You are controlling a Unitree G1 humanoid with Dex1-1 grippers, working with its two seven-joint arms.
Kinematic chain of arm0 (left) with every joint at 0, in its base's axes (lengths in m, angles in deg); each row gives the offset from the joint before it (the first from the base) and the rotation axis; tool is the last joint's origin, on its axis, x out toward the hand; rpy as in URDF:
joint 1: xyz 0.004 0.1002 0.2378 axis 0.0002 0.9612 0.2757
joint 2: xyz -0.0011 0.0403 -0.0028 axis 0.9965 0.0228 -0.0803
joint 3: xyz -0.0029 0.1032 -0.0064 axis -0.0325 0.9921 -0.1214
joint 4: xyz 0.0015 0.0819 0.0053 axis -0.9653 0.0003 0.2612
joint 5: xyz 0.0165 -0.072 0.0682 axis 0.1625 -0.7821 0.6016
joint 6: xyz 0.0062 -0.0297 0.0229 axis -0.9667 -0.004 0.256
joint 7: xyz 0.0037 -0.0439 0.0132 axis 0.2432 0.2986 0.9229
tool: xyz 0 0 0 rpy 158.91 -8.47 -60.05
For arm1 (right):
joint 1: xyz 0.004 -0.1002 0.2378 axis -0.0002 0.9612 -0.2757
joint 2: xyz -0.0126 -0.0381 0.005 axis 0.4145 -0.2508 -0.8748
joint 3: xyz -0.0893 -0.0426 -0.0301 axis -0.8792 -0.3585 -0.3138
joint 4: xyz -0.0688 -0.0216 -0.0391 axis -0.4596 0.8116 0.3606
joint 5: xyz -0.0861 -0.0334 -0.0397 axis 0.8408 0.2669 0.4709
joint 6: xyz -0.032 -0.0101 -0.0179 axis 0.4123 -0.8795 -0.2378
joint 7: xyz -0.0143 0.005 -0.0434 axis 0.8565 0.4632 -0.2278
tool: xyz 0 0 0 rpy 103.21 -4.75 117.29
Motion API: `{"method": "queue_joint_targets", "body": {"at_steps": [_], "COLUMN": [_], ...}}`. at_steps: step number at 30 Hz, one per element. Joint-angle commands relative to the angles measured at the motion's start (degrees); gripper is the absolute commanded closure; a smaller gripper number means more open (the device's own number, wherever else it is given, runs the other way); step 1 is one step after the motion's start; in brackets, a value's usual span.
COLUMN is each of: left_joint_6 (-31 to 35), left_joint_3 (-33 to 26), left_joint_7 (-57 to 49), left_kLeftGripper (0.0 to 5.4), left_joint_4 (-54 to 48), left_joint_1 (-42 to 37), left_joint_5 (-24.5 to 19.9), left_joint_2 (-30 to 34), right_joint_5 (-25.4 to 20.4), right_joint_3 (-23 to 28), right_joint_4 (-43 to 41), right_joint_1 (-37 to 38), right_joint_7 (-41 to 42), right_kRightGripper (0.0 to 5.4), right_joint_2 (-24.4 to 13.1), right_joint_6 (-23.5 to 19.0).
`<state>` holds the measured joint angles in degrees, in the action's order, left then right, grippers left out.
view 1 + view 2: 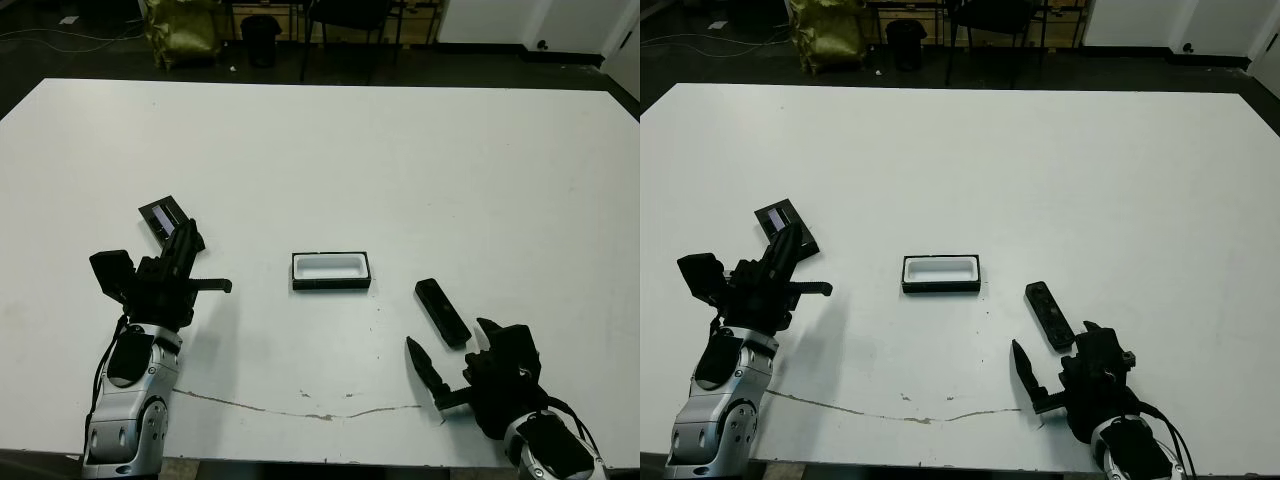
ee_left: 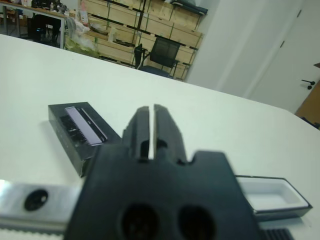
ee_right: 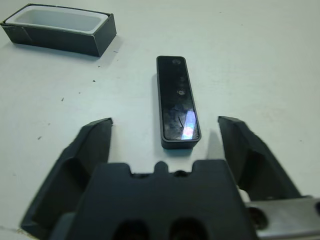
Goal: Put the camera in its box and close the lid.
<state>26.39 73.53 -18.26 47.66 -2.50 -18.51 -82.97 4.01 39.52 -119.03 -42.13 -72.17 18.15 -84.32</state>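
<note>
The camera (image 1: 442,312), a slim black bar with a glossy face, lies flat on the white table right of centre. My right gripper (image 1: 455,350) rests just in front of it, open. In the right wrist view the near end of the camera (image 3: 176,100) lies between the two spread fingertips without touching them. The box (image 1: 331,284) sits open at the table's middle, its white lining empty. The lid (image 1: 160,216), a black panel with a greyish window strip, lies at the left. My left gripper (image 1: 188,238) is shut, holds nothing, and its tips reach the lid's near edge.
A thin dark crack line (image 1: 300,405) runs across the table near its front edge. Beyond the far edge stand a yellowish bag (image 1: 180,30), a dark bin (image 1: 262,40) and chair legs. Shelves of crates (image 2: 125,30) show in the left wrist view.
</note>
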Motion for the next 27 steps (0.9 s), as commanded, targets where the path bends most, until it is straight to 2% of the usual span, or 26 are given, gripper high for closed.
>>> {"method": "queue_joint_targets", "body": {"at_steps": [1,6,13,17,24,27], "left_joint_6": [1.5,0.8,1.2,0.5,0.8,1.1], "left_joint_3": [-0.1,0.0,0.1,0.1,0.1,0.0], "left_joint_7": [-0.7,-0.1,-0.7,-0.3,-0.6,-0.3], "left_kLeftGripper": [5.40,5.40,5.40,5.40,5.40,5.40], "left_joint_4": [-0.3,0.1,-0.3,0.1,0.1,0.1], "left_joint_1": [0.7,0.7,0.9,0.8,0.8,0.9], "left_joint_5": [0.2,0.4,0.8,0.8,0.7,0.4], "left_joint_2": [0.1,0.3,0.3,0.4,0.4,0.5], "right_joint_5": [1.4,2.7,0.7,0.7,1.1,1.0], "right_joint_3": [0.1,-0.4,1.3,1.7,1.8,1.9], "right_joint_4": [1.6,0.3,-0.1,-0.2,0.2,-0.4], "right_joint_1": [1.4,1.4,1.4,2.2,2.9,3.1], "right_joint_7": [-1.0,-1.8,-3.6,-4.6,-4.9,-4.6], "right_kRightGripper": [1.48,2.60,4.17,4.94,5.12,5.12], "right_joint_2": [-0.7,-0.9,3.2,4.8,4.8,4.1], "right_joint_6": [-2.3,-4.1,-6.5,-5.2,-2.9,-3.6]}}
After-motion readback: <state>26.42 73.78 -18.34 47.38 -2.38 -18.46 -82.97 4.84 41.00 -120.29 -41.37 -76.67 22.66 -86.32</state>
